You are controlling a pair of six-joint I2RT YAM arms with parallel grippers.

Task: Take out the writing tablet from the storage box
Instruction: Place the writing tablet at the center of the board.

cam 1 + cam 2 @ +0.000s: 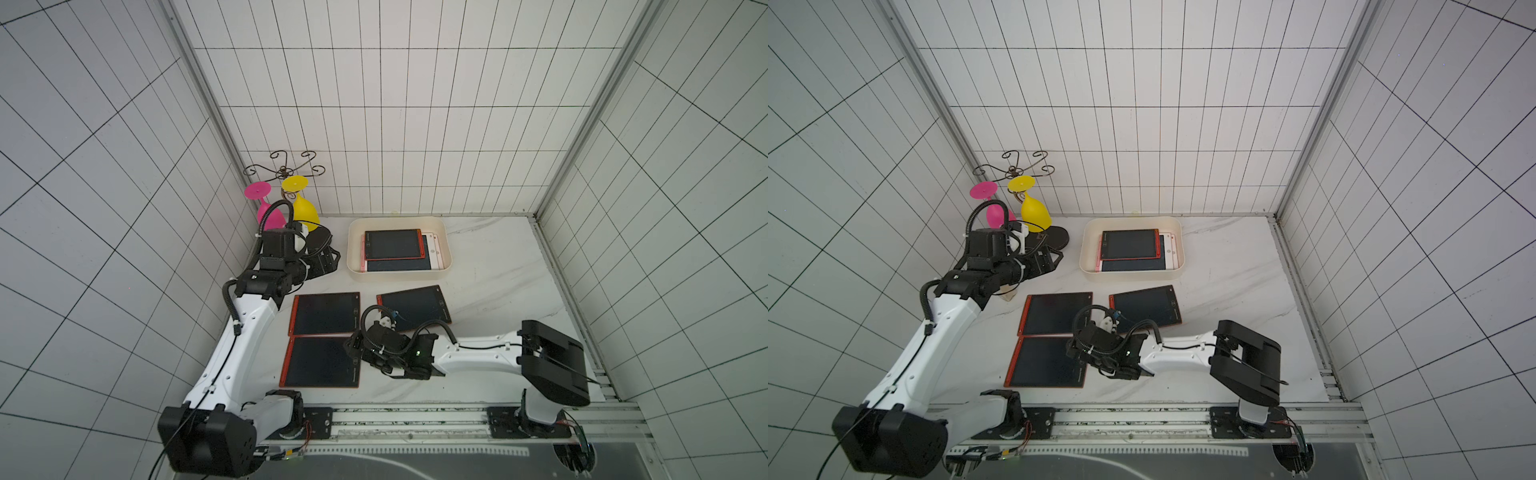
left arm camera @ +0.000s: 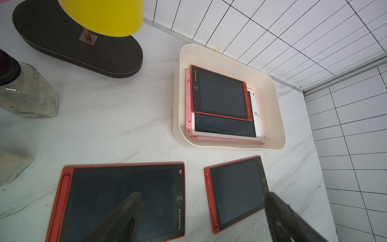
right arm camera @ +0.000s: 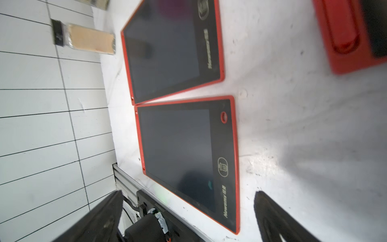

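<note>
While both arms reach out over the bench [image 1: 498, 291], neither one holds anything. The left pincer [image 2: 203, 196] stands wide, near the storage box [image 1: 446, 253] but apart from it, on the side where the goblets hang. Its two fingers [image 2: 129, 209] have nothing between them. The right pincer [image 3: 188, 193] is wide as well, hovering low by the edge of the nearest tablet, and its fingers [image 3: 272, 213] are spread and empty.

The storage box sits toward the back of the bench, close to the rear wall. Inside it lies a stack of writing tablets. One red-framed writing tablet [image 1: 392, 244] is on top, screen up, and one white-framed tablet [image 2: 225, 125] lies under it. A pink-framed layer [image 2: 188, 131] is at the bottom, and whether that is one tablet or two I cannot tell. The top one lies flat, shifted toward a back corner, so the lower ones show along two sides.

Three more red-framed tablets lie flat on the bench outside the box, screens up. The far tablet [image 1: 326, 313] and the nearest tablet [image 1: 320, 361] lie close together, corners meeting. The third tablet [image 1: 413, 307] lies apart from them, just in front of the box.

Two goblets hang upside down from a scrolled wire rack [image 1: 284, 168] in the back corner — one pink goblet [image 1: 257, 191] and one yellow goblet [image 1: 305, 210].
</note>
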